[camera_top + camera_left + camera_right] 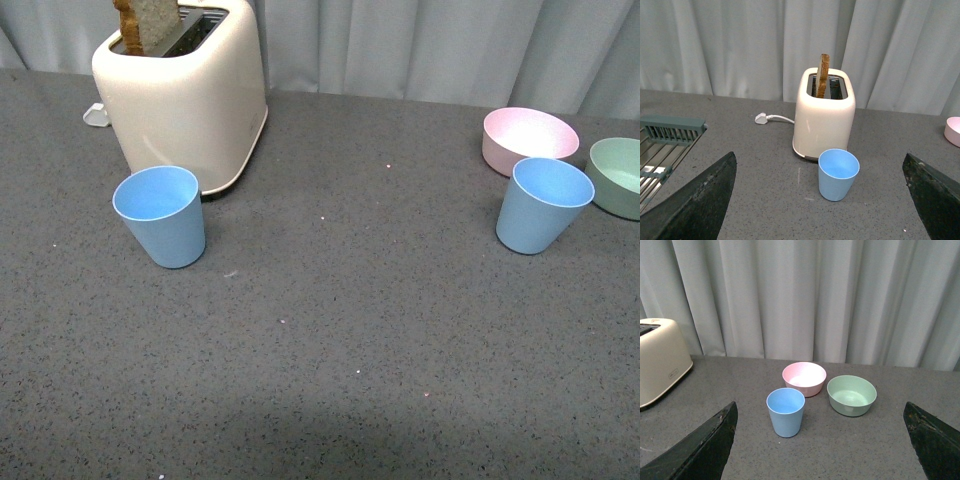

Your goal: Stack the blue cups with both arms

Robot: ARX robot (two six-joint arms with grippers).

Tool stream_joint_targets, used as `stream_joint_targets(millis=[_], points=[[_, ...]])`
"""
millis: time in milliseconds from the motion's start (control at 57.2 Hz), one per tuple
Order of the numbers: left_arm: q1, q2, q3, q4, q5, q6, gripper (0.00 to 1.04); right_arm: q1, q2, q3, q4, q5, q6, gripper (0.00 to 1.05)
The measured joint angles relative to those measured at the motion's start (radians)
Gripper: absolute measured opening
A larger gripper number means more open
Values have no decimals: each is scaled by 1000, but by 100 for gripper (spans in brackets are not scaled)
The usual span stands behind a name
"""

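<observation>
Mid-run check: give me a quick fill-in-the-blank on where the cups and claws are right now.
The left blue cup stands right in front of the ____.
The right blue cup stands before the pink bowl; the green bowl lies to the robot's ____ of it.
Both cups stand ____, mouths up.
The left claw and right claw are both ____ and empty.
Answers: toaster; right; upright; open.

A dark grey, speckled tabletop [330, 340] spreads before me under soft, even light, with a faint shadow at 6 o'clock. At 12 o'clock a pale grey pleated curtain [430, 45] hangs along its whole far edge. My left wrist view catches a wire rack [672, 129] with a green rail.
</observation>
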Motion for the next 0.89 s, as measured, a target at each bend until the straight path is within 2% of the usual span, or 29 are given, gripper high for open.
stream_joint_targets(millis=[892], points=[[0, 0, 0, 0, 0, 0, 98, 0, 0, 0, 0, 0, 0, 95]])
